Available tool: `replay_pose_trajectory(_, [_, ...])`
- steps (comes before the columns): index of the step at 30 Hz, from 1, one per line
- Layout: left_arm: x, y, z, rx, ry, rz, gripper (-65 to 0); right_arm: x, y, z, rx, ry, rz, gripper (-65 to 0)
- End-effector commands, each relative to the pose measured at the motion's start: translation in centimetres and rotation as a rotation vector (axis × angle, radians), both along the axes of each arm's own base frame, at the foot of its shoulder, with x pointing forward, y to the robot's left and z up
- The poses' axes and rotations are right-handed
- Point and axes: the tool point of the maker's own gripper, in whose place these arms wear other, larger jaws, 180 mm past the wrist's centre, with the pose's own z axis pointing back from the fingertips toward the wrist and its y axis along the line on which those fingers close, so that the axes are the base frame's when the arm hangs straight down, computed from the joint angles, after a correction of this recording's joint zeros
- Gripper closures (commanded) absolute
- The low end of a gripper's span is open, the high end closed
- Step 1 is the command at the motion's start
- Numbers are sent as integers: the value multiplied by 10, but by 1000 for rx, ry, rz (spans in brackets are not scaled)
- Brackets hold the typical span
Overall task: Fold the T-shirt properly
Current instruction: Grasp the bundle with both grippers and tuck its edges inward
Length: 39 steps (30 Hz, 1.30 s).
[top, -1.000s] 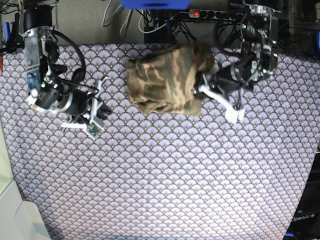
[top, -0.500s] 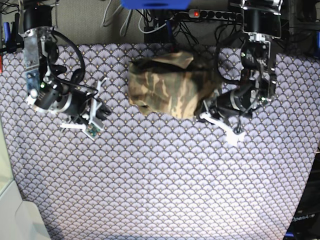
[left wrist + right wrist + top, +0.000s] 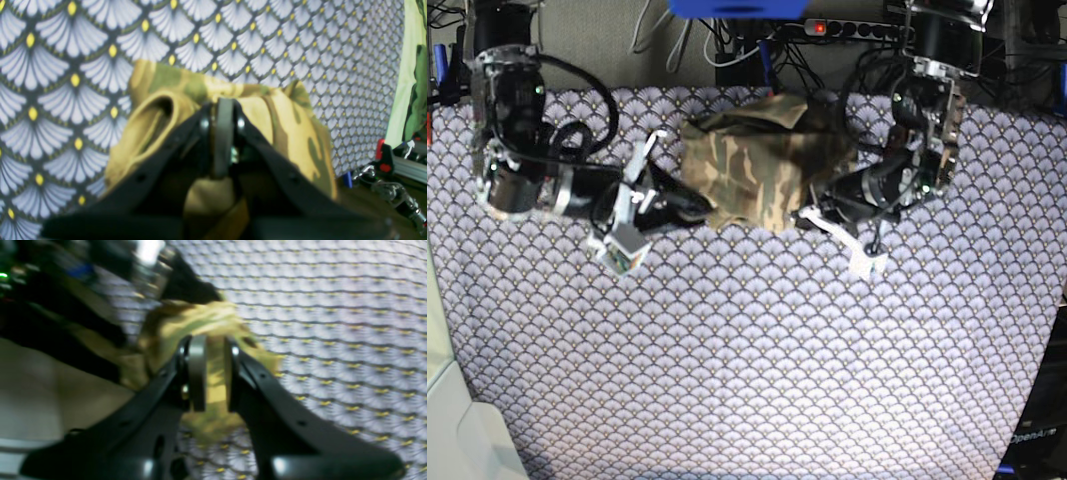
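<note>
The camouflage T-shirt [image 3: 757,160] lies bunched at the back middle of the purple scallop table cloth [image 3: 747,350]. My left gripper [image 3: 812,215] is at the shirt's front right corner. In the left wrist view the left gripper [image 3: 223,113] is shut, with the T-shirt [image 3: 293,113] pinched and draped around the fingers. My right gripper [image 3: 699,208] reaches the shirt's front left edge. In the blurred right wrist view the right gripper [image 3: 212,350] has its jaws a little apart, and the T-shirt [image 3: 186,320] shows in the gap.
A power strip [image 3: 847,28] and cables run along the back edge, behind the shirt. A blue object [image 3: 737,8] sits at the top middle. A white surface [image 3: 467,440] lies off the cloth's front left corner.
My right arm has swung in from the left to the shirt's front left edge. My left gripper has moved left with the shirt's corner, and the shirt has shifted with it.
</note>
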Motion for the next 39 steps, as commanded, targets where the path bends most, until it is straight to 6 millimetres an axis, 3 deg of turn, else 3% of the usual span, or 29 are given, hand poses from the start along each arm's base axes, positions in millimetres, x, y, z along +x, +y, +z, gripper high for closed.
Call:
replay_pose_trajectory(1, [8,-1,12,-16,-37,-1,-8,1,6,11,44,-25,3,-110])
replay_pose_trajectory(8, [-2,1,4,-15,-11,2,-7,0,21,-4,113,57,-21,-112])
replay_pose_trajectory(16, [-2,10,1,9,-8,3,-7,-7,24,-50,134,225,-47,-115])
replay_pose_trajectory(20, [0,11,2,13,-11,4,-8,-18,20,-64,133,274,-60,-115])
replay_pose_trajectory(29, [6,35,6,64,-28,5,-9,-33,7,-89,44,310,-81,-114])
replay_pose_trajectory(36, [7,34,9,63,-36,1,-9,-39,-5,-125,18,395,-142,-114])
replay_pose_trajectory(39, [8,28,16,22,-43,-2,-9,-34,-10,-132,36,405,-174,-114])
